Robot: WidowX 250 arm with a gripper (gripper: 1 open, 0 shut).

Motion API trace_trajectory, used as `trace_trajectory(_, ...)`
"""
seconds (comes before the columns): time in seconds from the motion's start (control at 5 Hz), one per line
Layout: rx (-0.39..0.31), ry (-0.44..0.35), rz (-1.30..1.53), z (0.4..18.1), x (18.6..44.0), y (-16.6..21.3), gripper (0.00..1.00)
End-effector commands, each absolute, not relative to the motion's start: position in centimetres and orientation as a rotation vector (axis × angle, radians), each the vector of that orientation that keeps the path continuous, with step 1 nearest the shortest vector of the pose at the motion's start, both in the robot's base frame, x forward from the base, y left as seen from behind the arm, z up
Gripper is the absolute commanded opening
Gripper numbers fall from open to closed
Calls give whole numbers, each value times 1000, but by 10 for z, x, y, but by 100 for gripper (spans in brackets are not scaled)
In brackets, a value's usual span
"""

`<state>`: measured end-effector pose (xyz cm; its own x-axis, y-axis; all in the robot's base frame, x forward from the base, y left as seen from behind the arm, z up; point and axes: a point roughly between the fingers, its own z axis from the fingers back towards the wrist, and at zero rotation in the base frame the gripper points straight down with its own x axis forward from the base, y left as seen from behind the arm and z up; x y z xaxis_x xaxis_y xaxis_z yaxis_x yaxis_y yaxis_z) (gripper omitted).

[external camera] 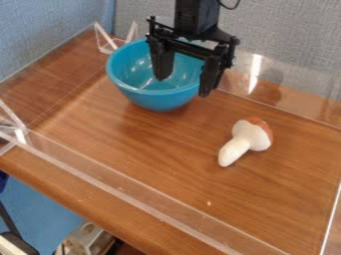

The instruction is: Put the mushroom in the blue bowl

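The blue bowl (151, 77) sits upright toward the far left of the wooden table (120, 134), its round mouth facing up. What shows of its glossy inside, the left and near parts, holds nothing; the rest of the interior is hidden behind the arm. The black claw (186, 75) hangs pointing down over the bowl's right half, its two fingers (162, 62) spread wide apart with nothing between them. One finger shows against the bowl's interior and the other stands at the bowl's right rim; whether either touches the bowl cannot be told. The mushroom (244, 141) lies on its side on the table, well apart from the bowl, to the bowl's right and nearer the camera, its cream stem pointing toward the near edge and its reddish-brown cap away from it. A low clear wall (160, 184) runs around the table, enclosing bowl and mushroom.
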<state>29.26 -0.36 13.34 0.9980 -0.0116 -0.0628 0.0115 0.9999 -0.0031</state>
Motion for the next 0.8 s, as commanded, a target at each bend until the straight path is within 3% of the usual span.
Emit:
trace_trajectory(0.0,5,57,-46,126,290,-12,100)
trace_trajectory(0.6,1,42,-421,74,350,-31,100)
